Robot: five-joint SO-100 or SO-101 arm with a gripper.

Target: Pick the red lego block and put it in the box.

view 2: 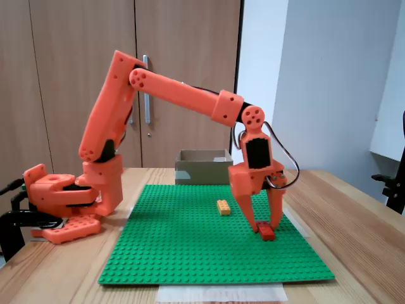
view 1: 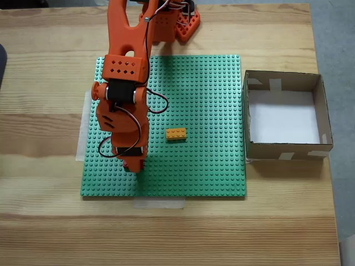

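On the green baseplate (view 1: 211, 111) a yellow-orange brick (view 1: 176, 133) lies between my claw (view 2: 262, 223) and the box (view 1: 324, 119). My claw is closing, straddling the red lego block (view 2: 266, 232) on the baseplate.

Overhead and side views, shared baseplate (view 1: 211, 111).

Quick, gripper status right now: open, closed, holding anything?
Gripper: closing, fingers straddling the red lego block on the green baseplate; not yet lifted.
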